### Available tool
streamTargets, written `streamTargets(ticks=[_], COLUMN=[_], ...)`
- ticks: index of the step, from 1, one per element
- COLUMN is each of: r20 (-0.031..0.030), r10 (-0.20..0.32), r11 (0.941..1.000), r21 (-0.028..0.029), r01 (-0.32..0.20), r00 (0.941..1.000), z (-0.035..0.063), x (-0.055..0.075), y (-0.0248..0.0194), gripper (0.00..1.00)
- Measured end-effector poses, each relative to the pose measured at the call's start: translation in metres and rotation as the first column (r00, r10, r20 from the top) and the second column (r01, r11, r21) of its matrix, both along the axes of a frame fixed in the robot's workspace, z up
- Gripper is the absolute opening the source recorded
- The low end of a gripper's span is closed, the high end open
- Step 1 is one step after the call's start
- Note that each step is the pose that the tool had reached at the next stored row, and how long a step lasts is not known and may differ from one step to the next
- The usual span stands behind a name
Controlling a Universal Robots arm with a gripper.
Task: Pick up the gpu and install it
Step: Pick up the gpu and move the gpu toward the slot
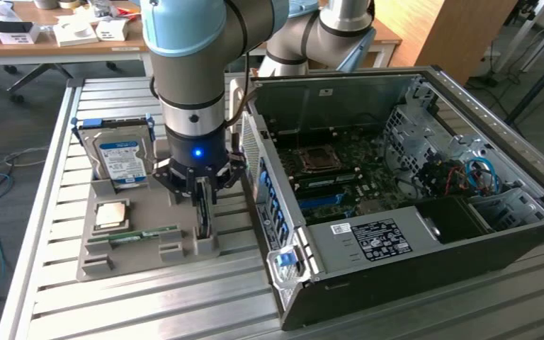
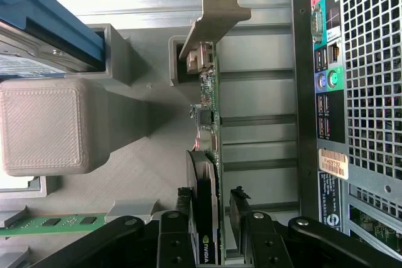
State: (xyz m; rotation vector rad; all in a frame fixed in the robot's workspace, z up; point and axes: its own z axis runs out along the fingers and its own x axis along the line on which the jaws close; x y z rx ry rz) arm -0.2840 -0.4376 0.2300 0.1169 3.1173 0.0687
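- The bench point(image 1: 159, 304) carries the open computer case point(image 1: 423, 234). The gpu isn't in it, so the whole install is left for you to do.
- Just beside the case, the grey holder point(image 1: 130, 258) has the gpu point(image 2: 212, 111) standing on edge in its slot, not lifted.
- The tool point(image 2: 213, 196) straddles the gpu from above, jaws part open around it and not yet gripping it, by the look.
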Motion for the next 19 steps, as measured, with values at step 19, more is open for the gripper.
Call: streamTargets(ticks=[19], r20=[0.0001], r10=[0.000], r11=[1.0000], r21=[0.0000], r01=[0.000], r00=[1.0000], z=[0.0000], x=[-0.0033], y=[0.0000], gripper=[0.38])
